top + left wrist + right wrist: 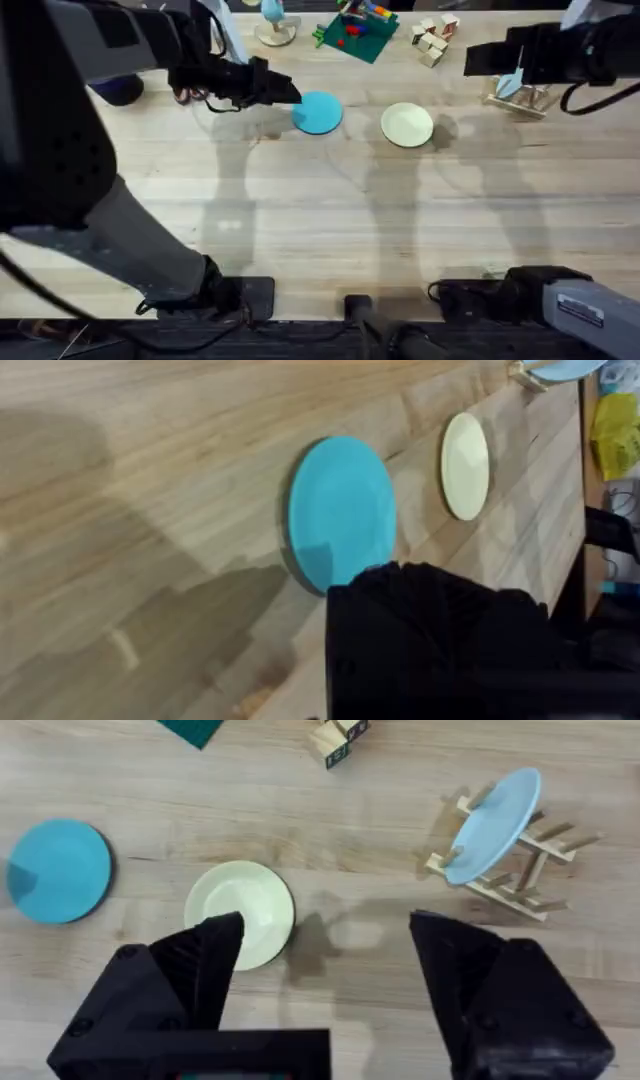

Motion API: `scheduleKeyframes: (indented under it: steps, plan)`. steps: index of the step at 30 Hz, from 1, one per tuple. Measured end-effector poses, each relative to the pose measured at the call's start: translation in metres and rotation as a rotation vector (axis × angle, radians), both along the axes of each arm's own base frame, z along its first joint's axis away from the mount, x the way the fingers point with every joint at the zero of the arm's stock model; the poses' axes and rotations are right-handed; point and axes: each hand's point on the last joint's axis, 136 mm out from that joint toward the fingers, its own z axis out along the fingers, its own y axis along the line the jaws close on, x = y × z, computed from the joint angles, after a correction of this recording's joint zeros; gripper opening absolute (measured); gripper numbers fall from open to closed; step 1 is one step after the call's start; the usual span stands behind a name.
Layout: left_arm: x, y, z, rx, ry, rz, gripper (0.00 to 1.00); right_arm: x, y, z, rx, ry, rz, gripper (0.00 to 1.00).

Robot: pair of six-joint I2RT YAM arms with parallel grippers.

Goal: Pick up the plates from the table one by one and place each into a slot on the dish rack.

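Observation:
A turquoise plate (318, 112) lies flat on the wooden table (320, 220), and a cream plate (407, 125) lies to its right. My left gripper (285, 92) hovers at the turquoise plate's left edge; in the left wrist view its black body (440, 630) covers the near rim of the turquoise plate (342, 510). My right gripper (330, 945) is open and holds nothing, high above the dish rack (520, 885). The rack (520, 100) stands at the far right.
A pale light-blue plate (495, 825) leans in the rack's pegs. Wooden blocks (433, 38) and a green board with colourful toys (355, 30) sit along the far edge. The near half of the table is bare wood.

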Motion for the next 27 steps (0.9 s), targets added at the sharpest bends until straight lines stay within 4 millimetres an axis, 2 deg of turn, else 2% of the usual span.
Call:
scheduleKeyframes:
  steps: [13,19,27]
  plan:
    - [0.009,-0.003,-0.046,-0.036,0.059,-0.009,0.041,0.0,0.0,0.0,0.0,0.0,0.0,0.996]
    - [0.012,-0.008,-0.054,-0.089,0.068,-0.02,0.041,0.0,0.0,0.0,0.0,0.0,0.0,0.996]
    - [0.013,-0.01,-0.054,-0.125,0.078,-0.026,0.04,0.0,0.0,0.0,0.0,0.0,0.0,0.996]
